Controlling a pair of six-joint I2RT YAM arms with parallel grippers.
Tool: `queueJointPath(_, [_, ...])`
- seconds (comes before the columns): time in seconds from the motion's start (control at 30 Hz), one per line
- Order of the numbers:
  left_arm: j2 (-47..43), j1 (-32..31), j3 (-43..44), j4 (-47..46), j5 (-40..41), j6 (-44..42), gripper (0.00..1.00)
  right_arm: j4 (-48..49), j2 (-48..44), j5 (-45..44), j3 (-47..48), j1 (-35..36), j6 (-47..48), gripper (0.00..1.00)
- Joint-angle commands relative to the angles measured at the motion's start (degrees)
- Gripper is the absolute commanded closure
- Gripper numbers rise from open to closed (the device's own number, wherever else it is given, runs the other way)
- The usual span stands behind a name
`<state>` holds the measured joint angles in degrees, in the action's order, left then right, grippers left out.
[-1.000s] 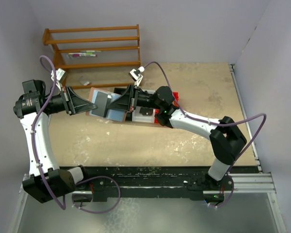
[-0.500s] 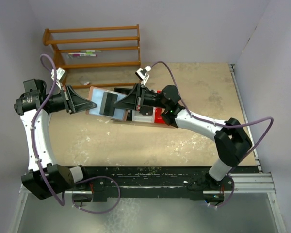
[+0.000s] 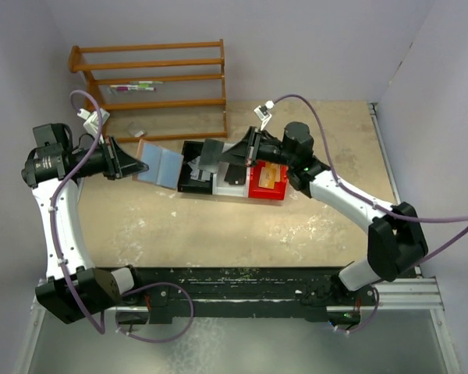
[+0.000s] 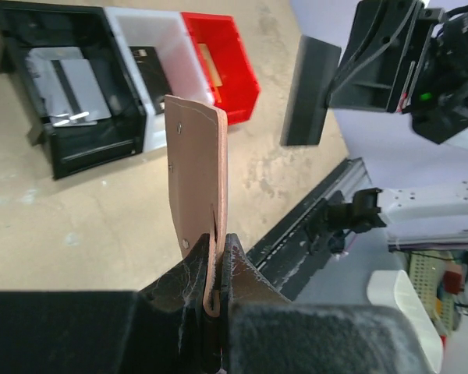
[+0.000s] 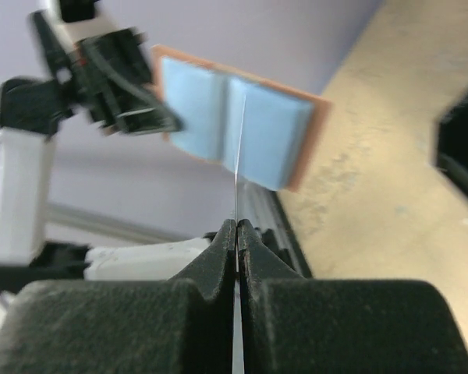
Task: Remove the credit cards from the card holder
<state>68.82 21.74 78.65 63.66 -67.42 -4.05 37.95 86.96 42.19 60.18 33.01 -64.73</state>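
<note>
The card holder (image 3: 161, 165) is open, pinkish-brown outside with light blue lining, and held off the table. My left gripper (image 3: 139, 166) is shut on its left edge. The left wrist view shows it edge-on (image 4: 195, 156) between the jaws (image 4: 215, 248). My right gripper (image 3: 225, 157) is shut on a dark grey credit card (image 3: 210, 153), clear of the holder and above the black bin. The right wrist view shows that card edge-on as a thin line (image 5: 238, 167) in the shut jaws (image 5: 237, 227), with the holder (image 5: 265, 132) beyond. The card also shows in the left wrist view (image 4: 308, 93).
A black bin (image 3: 189, 184), a white bin (image 3: 232, 185) and a red bin (image 3: 265, 191) stand in a row right of the holder; cards lie in them, a yellowish one in the red bin (image 3: 271, 174). A wooden rack (image 3: 152, 82) stands at the back left.
My right gripper has pulled the dark card out of the holder and moved right, over the bins. The left gripper still holds the holder, shifted slightly left.
</note>
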Motion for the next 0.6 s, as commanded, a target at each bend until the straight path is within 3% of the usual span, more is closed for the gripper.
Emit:
queueJointPath(0.0, [-2.31,0.41,3.58,-2.42,5.21,-1.09,1.0,-32.34,-1.32,-11.91,7.8,-1.89,23.24,1.0])
queueJointPath(0.1, [-2.91,0.46,4.25,-1.76,4.43,-1.82,1.0,-43.65,1.98,-19.98,11.99,-2.27,30.2,1.0])
queueJointPath(0.27, [-3.19,0.41,4.82,-0.24,2.86,-2.85,1.0,-45.76,8.07,-25.87,14.71,-3.13,32.54,1.0])
queueJointPath(0.57, [-2.57,0.41,7.46,5.17,-0.23,-7.37,1.0,-48.17,20.23,-27.85,22.07,-3.8,33.54,1.0])
